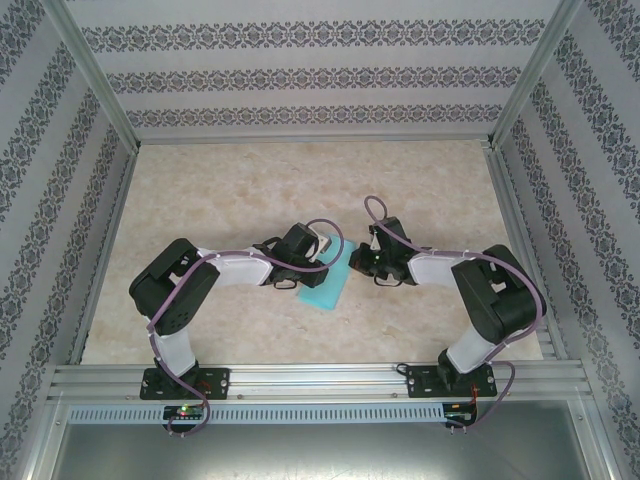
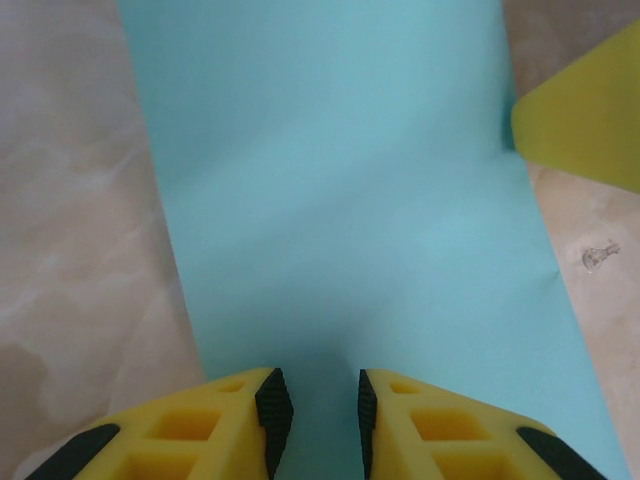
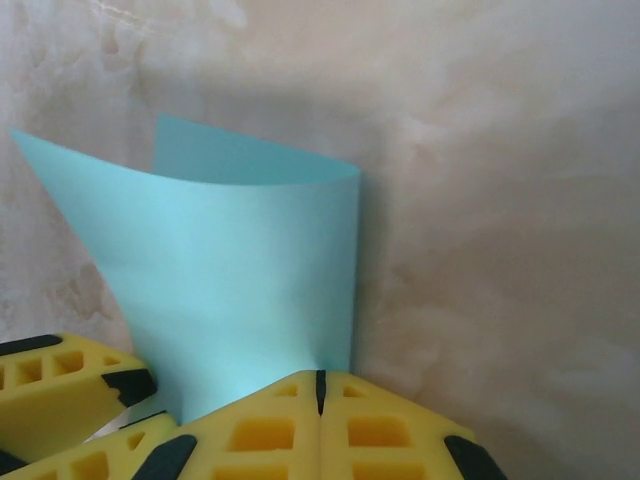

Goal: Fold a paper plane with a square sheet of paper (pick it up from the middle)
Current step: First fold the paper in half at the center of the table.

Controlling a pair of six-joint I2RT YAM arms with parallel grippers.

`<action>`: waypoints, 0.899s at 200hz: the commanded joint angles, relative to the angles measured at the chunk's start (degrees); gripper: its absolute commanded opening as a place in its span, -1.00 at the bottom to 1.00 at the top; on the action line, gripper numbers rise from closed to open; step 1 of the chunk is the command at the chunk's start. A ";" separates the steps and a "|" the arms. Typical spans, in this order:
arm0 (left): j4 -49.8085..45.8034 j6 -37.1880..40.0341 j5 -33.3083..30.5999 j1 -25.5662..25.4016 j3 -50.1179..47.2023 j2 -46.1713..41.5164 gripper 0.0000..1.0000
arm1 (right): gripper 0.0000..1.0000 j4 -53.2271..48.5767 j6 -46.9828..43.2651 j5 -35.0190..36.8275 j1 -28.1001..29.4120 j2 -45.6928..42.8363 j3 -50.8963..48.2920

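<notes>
The left gripper [image 2: 318, 412], yellow-fingered with black pads, has its jaws a little apart, nothing pinched between them, tips over the thin light-cyan square sheet of paper [image 2: 340, 200]. That sheet lies mid-way across the beige marbled tabletop [image 1: 250, 190] between both grippers, one part curving up. The right gripper [image 3: 320, 385] has its fingers pressed together against the sheet's edge; whether they pinch it I cannot tell.

plain light-cyan sheet of paper [image 1: 328, 285] on a beige marbled counter [image 1: 250, 190]. left gripper [image 2: 315, 405] and right gripper [image 3: 320, 385]: yellow with black pads. white walls [image 1: 300, 80] with dark floral stripes. black-and-white arms [image 1: 170, 285], purple cables [image 1: 372, 203].
</notes>
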 commanded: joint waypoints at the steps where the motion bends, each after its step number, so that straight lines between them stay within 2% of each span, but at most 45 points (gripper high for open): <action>1: -12.94 1.70 -6.23 0.19 -3.21 5.64 -0.35 | -0.95 -1.40 -0.82 0.66 1.97 -3.31 2.16; 27: -13.02 1.64 -5.94 0.24 -3.20 5.66 -0.35 | -0.95 -1.83 -0.42 1.57 3.57 -4.36 3.26; 77: -13.28 1.46 -5.78 0.19 -2.91 5.57 -0.35 | -0.95 1.13 -0.64 0.57 2.67 3.17 5.10; 180: -13.61 1.98 -5.25 0.15 -4.85 4.34 -0.35 | -0.96 3.28 -3.77 2.67 -3.15 8.15 3.12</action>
